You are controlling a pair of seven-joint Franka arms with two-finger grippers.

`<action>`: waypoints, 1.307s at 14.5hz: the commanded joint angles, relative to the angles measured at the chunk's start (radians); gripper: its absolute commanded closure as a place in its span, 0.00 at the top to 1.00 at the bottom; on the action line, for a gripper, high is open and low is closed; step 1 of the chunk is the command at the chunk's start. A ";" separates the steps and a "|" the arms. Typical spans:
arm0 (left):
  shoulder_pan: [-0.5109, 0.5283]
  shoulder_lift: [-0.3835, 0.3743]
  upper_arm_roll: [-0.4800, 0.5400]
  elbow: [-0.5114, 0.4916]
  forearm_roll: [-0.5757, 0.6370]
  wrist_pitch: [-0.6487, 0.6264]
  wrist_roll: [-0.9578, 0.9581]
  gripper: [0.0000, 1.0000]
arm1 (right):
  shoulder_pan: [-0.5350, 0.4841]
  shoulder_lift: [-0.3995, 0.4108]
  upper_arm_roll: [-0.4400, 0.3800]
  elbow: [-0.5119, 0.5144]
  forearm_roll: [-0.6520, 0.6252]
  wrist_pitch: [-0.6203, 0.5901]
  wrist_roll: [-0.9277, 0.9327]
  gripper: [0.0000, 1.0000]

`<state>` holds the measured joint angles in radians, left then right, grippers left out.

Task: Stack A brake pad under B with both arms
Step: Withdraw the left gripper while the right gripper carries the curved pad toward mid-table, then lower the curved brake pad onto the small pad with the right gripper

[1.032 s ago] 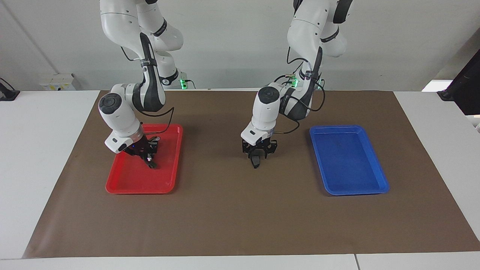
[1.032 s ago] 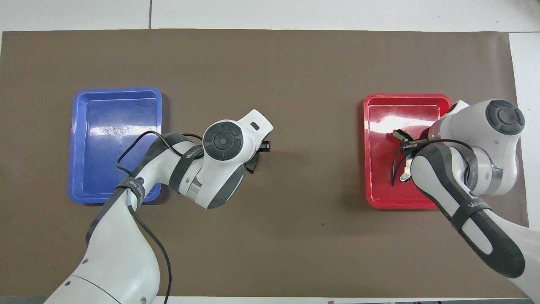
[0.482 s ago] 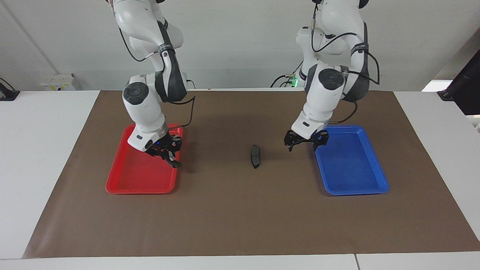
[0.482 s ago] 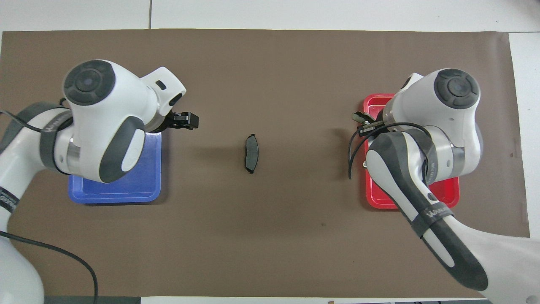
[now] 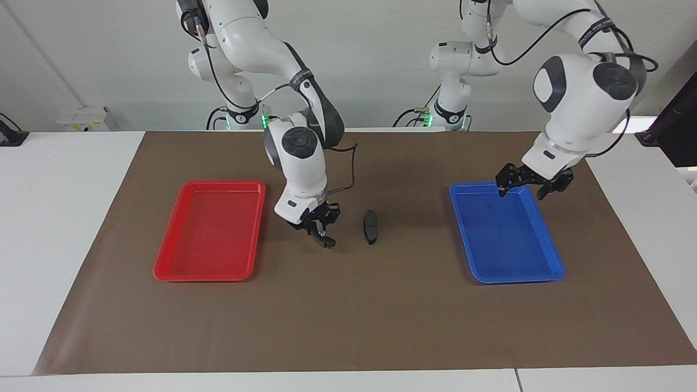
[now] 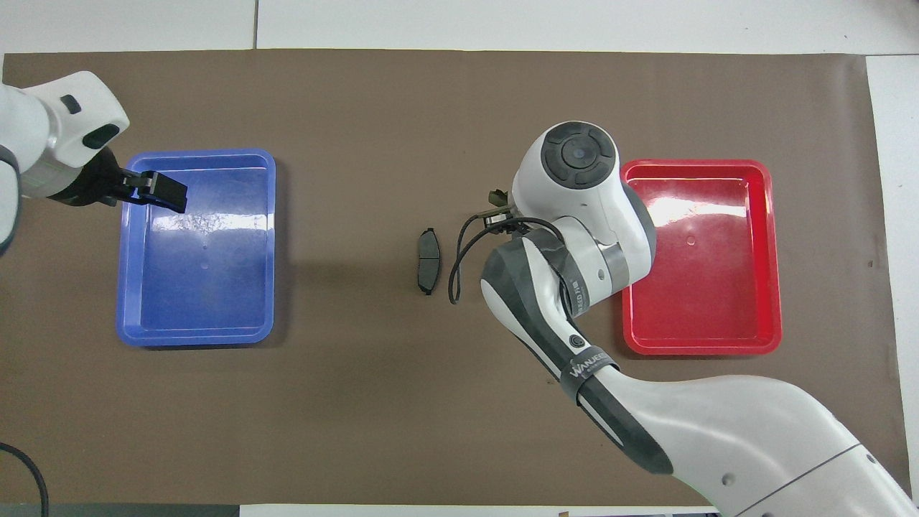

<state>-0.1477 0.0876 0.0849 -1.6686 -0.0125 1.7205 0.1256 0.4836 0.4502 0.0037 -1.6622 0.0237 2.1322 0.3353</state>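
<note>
The small flat dark-grey brake pad (image 5: 371, 226) lies on the brown mat (image 5: 348, 326) of the counter, between the red plastic tray (image 5: 209, 272) and the blue plastic tray (image 5: 550, 261). In the facing view, the right claw (image 5: 321, 238) hangs just beside the pad, toward the red tray, clamped on a small thing partly hidden by the hand. The left claw (image 5: 531, 187) hovers over the blue tray's edge, fingers spread, holding nothing.

From overhead, the pad (image 6: 428, 261) sits mid-mat, groove across its middle. The held thing is beside it, partly hidden under the right arm. The left claw (image 6: 161, 191) is over the blue tray (image 6: 197, 334); the red tray (image 6: 700, 345) holds nothing.
</note>
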 commanded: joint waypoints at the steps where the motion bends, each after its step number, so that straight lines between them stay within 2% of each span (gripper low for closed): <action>1: 0.068 -0.057 -0.007 0.006 0.002 -0.085 0.067 0.99 | 0.052 0.041 -0.002 0.065 0.019 -0.011 0.091 0.00; 4: 0.094 -0.094 -0.005 0.006 0.005 -0.143 0.077 0.99 | 0.098 0.045 0.002 0.065 0.050 0.035 0.143 0.00; 8: 0.096 -0.132 -0.007 0.004 0.054 -0.177 0.078 0.99 | 0.142 0.103 0.002 0.074 0.036 0.063 0.189 0.00; 19: 0.128 -0.158 -0.001 -0.057 0.043 -0.107 0.075 0.99 | 0.153 0.131 0.001 0.088 0.024 0.123 0.192 0.00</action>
<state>-0.0286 -0.0341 0.0885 -1.6698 0.0267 1.5815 0.1944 0.6373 0.5676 0.0024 -1.5971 0.0538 2.2471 0.5119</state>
